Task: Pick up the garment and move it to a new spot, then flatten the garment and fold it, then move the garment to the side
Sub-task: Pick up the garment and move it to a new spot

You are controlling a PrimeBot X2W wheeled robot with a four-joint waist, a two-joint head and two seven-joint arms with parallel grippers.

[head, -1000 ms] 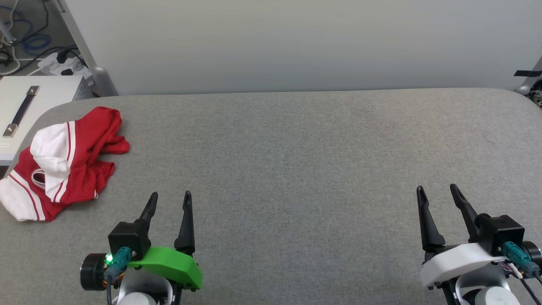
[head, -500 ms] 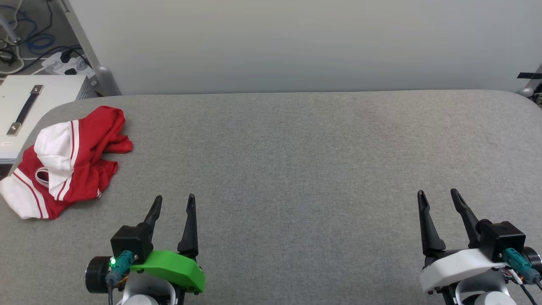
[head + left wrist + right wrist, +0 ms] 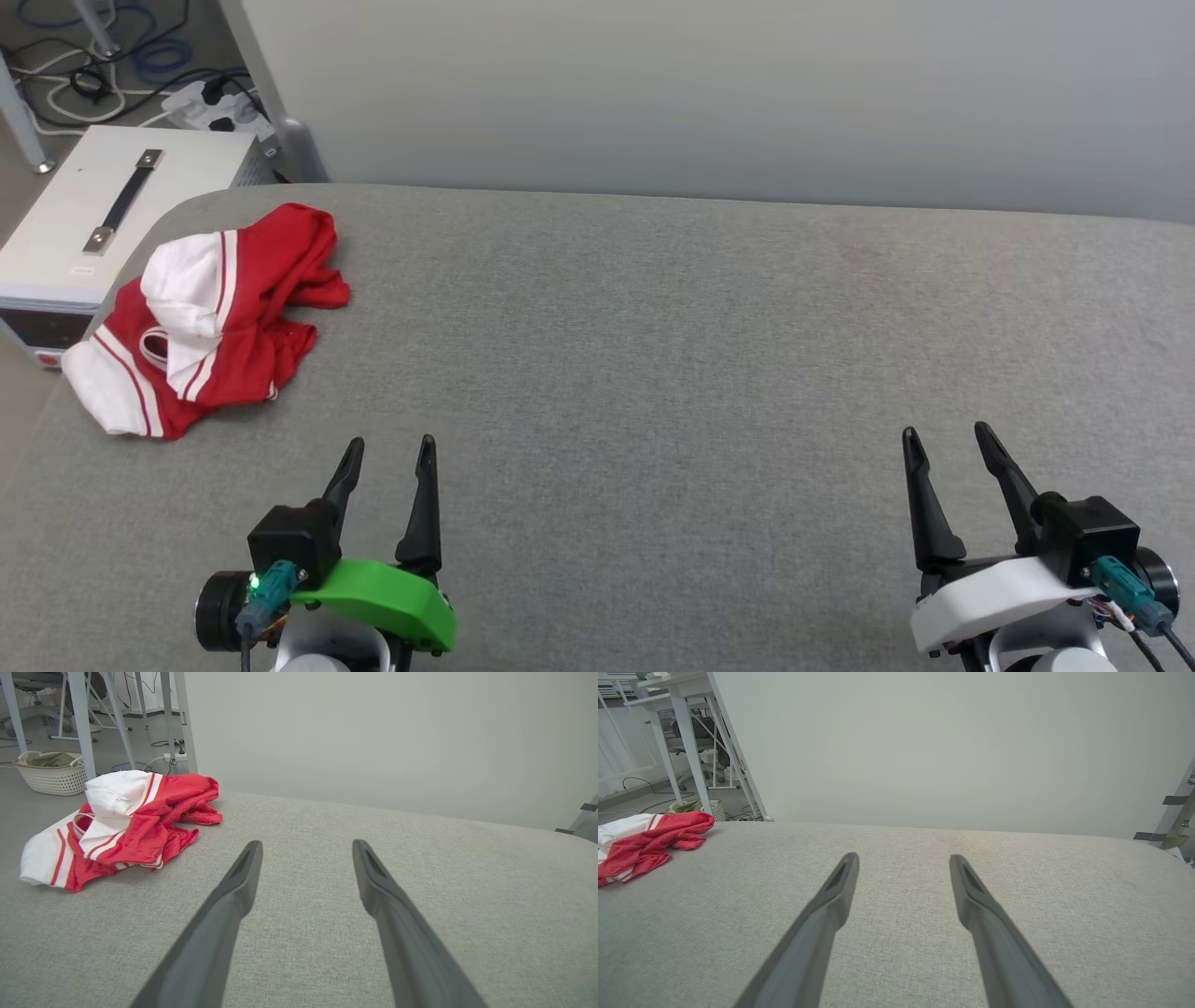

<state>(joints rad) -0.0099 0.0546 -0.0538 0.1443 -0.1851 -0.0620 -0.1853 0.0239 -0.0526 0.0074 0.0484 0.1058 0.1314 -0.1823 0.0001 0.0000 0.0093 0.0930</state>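
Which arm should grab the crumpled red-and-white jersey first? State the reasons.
Left. The open left gripper sits nearer the crumpled red-and-white jersey at the grey table's left end; the open right gripper is across the table.

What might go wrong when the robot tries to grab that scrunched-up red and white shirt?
1. The garment lies crumpled by the table's left edge; a clumsy tug might drag it off, toward the white box.
2. It is bunched in folds, so the open left gripper might pinch just a sleeve, and it would lift tangled.
3. The open right gripper sits far across the table, so helping may need a long reach.
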